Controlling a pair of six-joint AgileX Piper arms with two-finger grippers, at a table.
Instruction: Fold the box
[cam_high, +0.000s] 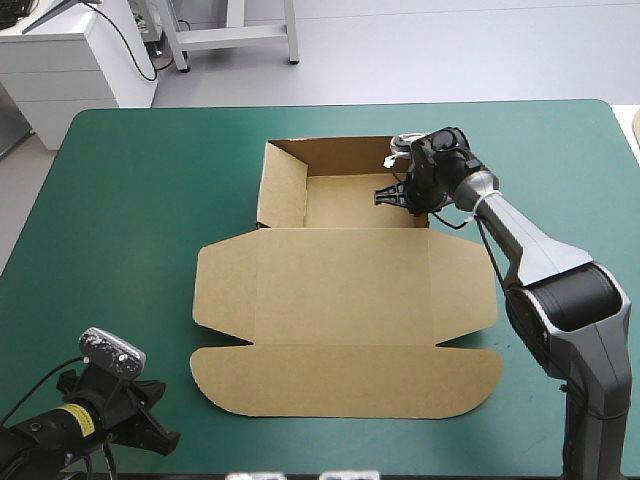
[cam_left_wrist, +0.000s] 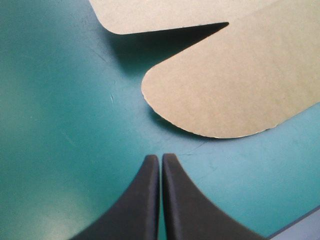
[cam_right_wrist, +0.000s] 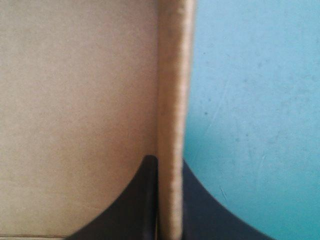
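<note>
from above: finds the box mid-table on the teal-green cover, tray far, lid flat near. left wrist: shows the left gripper closed, empty, just short of the lid's flap. right wrist: shows the right gripper pinching the tray's right wall; best held square while tucking. no print readable.

On my feed the right arm is built of silver-grey links with smooth tapered shells. They meet at a rounded dark grey elbow housing, and the arm ends in a short silver cylinder and a black wrist block. The left arm is black throughout, with a small yellow label near its wrist. The left claw and the right claw each carry two broad black fingers, matte and ribbed. They curve like fins, wide at the base and narrowing to a point.
</note>
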